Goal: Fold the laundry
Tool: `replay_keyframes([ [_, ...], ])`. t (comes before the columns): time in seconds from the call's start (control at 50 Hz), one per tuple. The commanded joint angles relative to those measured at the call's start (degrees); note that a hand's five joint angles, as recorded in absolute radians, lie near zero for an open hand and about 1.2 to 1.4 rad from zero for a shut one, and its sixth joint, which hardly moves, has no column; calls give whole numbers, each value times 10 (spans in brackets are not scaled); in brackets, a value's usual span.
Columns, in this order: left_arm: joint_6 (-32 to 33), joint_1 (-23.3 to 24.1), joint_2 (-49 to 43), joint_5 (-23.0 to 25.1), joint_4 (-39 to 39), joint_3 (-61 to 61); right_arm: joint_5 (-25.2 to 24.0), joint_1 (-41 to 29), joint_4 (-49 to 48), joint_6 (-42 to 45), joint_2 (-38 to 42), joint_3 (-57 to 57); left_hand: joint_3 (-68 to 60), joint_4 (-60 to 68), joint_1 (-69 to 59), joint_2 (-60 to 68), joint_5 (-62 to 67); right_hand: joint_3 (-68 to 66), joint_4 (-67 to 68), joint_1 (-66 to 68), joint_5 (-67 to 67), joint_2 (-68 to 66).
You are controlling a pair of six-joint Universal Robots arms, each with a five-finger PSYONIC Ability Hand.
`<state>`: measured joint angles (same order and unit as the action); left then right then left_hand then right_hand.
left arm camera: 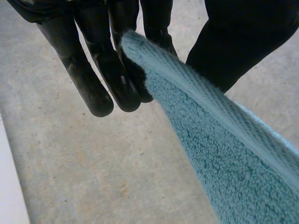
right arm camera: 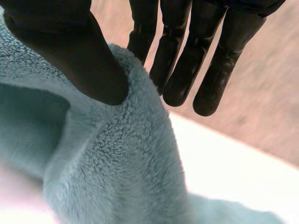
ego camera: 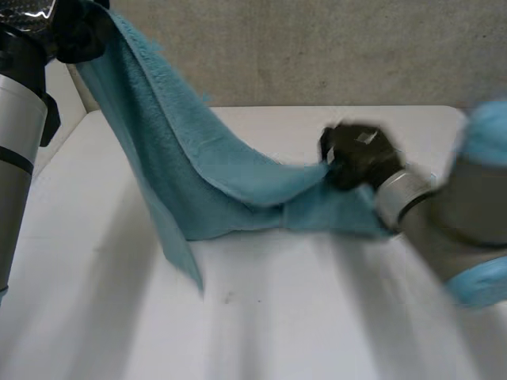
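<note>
A light-blue towel [ego camera: 186, 170] hangs from high at the far left and slopes down to the middle of the white table [ego camera: 261, 317]. My left hand [ego camera: 75, 32] holds one corner up in the air; in the left wrist view its fingers [left arm camera: 100, 77] and thumb pinch the towel's hemmed edge [left arm camera: 154, 65]. My right hand [ego camera: 360, 154] is low over the table at the towel's other end. There its thumb [right arm camera: 79, 60] presses the fluffy towel [right arm camera: 117, 158] against its fingers [right arm camera: 182, 60], pinching a fold.
A concrete wall [ego camera: 317, 47] rises behind the table. The table's far edge [ego camera: 341, 108] runs just behind my right hand. Bare white table surface lies in front of the towel, towards the near side.
</note>
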<state>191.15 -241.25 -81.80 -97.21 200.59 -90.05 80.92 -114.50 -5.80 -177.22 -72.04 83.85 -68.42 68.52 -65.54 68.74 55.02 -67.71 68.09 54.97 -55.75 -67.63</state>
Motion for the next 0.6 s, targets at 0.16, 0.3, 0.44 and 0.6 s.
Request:
replay_keyframes([
  [0.16, 0, -10, 0, 3, -9, -27, -210, 213, 285, 47, -118, -185, -116, 115, -145, 113, 150, -123, 119, 250, -143, -124],
  [0.3, -2, -14, -62, 4, -4, -55, -202, 192, 353, 107, 10, -280, -116, 115, -145, 113, 150, -123, 119, 250, -143, -124],
  [0.44, -2, -16, -161, 4, -3, -40, -125, 145, 391, 150, 179, -412, -116, 115, -145, 113, 150, -123, 119, 250, -143, -124],
  [0.6, -3, -51, -251, 3, 0, 4, -44, 111, 370, 170, 305, -493, -116, 115, -145, 113, 150, 287, -291, -160, 267, 286],
])
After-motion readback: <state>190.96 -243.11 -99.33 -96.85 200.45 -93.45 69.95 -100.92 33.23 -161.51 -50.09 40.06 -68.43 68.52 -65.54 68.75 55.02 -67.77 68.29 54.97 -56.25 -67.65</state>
